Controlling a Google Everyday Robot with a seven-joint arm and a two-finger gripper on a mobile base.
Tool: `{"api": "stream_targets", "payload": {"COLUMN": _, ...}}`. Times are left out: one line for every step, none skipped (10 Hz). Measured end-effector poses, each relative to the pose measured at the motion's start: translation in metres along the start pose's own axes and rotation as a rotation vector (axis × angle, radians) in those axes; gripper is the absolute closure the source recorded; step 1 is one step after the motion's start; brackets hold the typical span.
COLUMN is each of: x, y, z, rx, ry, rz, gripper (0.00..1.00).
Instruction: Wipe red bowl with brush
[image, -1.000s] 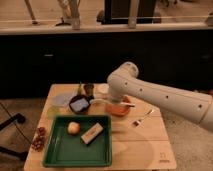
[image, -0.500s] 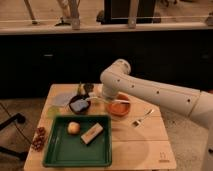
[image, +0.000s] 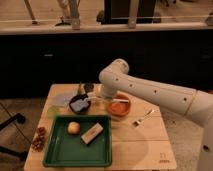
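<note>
You have a light wooden table (image: 135, 145) carrying a green tray (image: 77, 149) at its front left, a dark bowl (image: 79, 104) just behind the tray, and the red bowl (image: 120, 106) right of that dark bowl, near the middle. A small metal fork (image: 143, 118) lies on the bare wood to the right of the red bowl, apart from it. The gripper (image: 95, 98) sits low over the table between the two bowls, at the end of the white arm (image: 150, 92).

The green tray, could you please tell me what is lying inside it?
Inside the green tray lie a round yellowish fruit and a tan block. Nothing covers them. The tool is in plain view, over the red bowl.
</note>
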Motion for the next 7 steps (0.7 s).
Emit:
{"api": "stream_targets", "payload": {"x": 0.014, "y": -0.003, "z": 0.000, "rx": -0.003, "ry": -0.002, "rz": 0.002, "gripper": 1.00}}
{"api": "stream_targets", "payload": {"x": 0.031, "y": -0.006, "z": 0.000, "rx": -0.004, "ry": 0.000, "rz": 0.006, "gripper": 1.00}}
{"api": "stream_targets", "payload": {"x": 0.050, "y": -0.011, "z": 0.000, "rx": -0.002, "ry": 0.006, "rz": 0.017, "gripper": 1.00}}
{"api": "stream_targets", "payload": {"x": 0.059, "y": -0.014, "z": 0.000, "rx": -0.001, "ry": 0.013, "rz": 0.020, "gripper": 1.00}}
{"api": "stream_targets", "payload": {"x": 0.063, "y": -0.016, "z": 0.003, "rx": -0.005, "ry": 0.022, "rz": 0.025, "gripper": 1.00}}
{"api": "stream_targets", "payload": {"x": 0.068, "y": -0.018, "z": 0.007, "rx": -0.011, "ry": 0.038, "rz": 0.029, "gripper": 1.00}}
{"api": "stream_targets", "payload": {"x": 0.072, "y": -0.021, "z": 0.012, "rx": -0.019, "ry": 0.067, "rz": 0.035, "gripper": 1.00}}
